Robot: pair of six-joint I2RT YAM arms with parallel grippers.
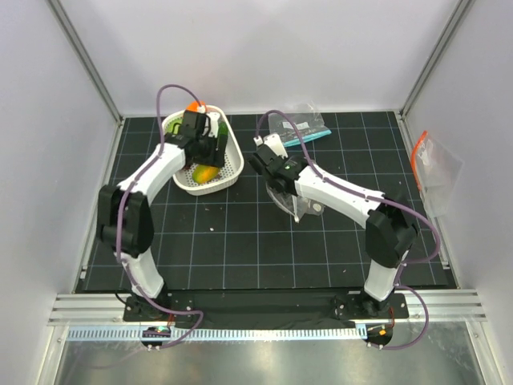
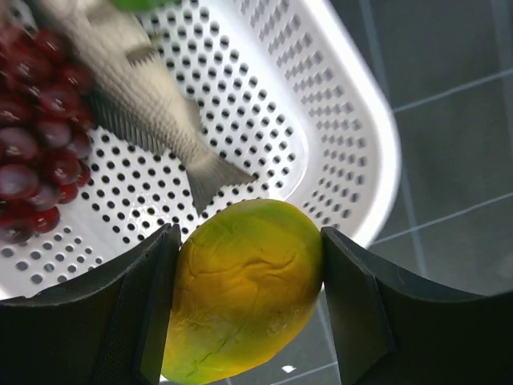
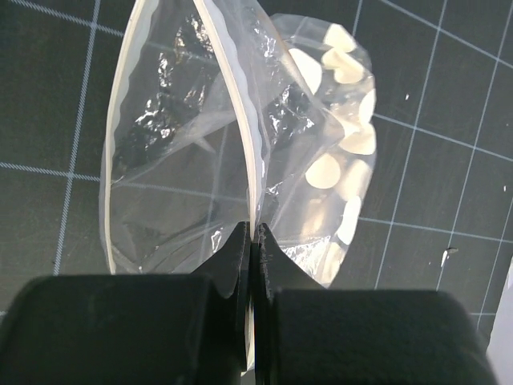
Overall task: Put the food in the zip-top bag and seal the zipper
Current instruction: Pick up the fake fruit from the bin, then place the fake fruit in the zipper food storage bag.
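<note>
Grip check: left end effector [image 2: 250,241] is pinching the yellow-green toy fruit [image 2: 240,313] across its belly, at the 6 o'clock end of the white basket [image 2: 353,136]. I judge the fruit light, rigid and slick, so a hold at its widest part suits it. Right end effector [image 3: 252,241] is pressed together on the zipper [image 3: 240,120], holding the floppy zip-top bag [image 3: 176,160] agape on the desk [image 1: 240,241], at 3 o'clock of the basket.
</note>
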